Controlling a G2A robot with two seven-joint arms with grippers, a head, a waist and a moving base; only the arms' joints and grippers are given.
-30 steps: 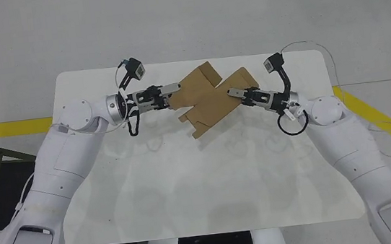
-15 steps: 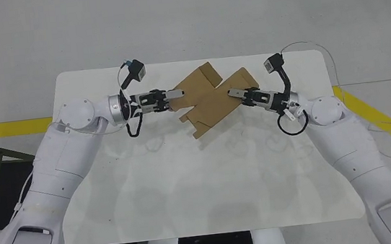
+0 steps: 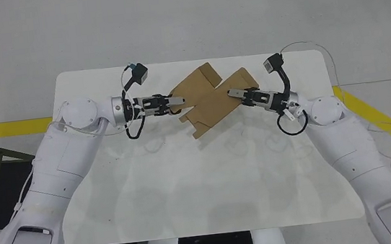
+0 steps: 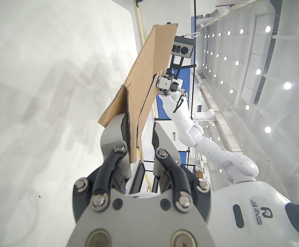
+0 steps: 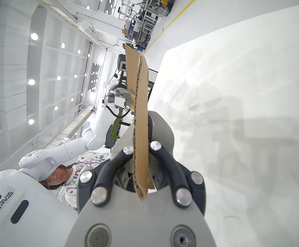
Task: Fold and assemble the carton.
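A flat brown carton [image 3: 211,98] is held in the air over the back middle of the white table [image 3: 188,188]. My right gripper [image 3: 234,93] is shut on its right flap; in the right wrist view the cardboard [image 5: 140,105] is pinched between the fingers of that gripper [image 5: 142,126]. My left gripper [image 3: 177,100] is at the carton's left edge. In the left wrist view this gripper [image 4: 139,126] is open, and the carton's edge [image 4: 140,93] stands between its fingers, resting against one finger [image 4: 122,126] and apart from the other.
The table's back edge runs just behind the carton. Bare white tabletop lies in front of both arms. Yellow floor tape [image 3: 7,129] runs beside the table on the left and also on the right.
My left gripper has moved down a little along the carton's left edge, and its wrist has turned slightly. The carton and the right arm have stayed put.
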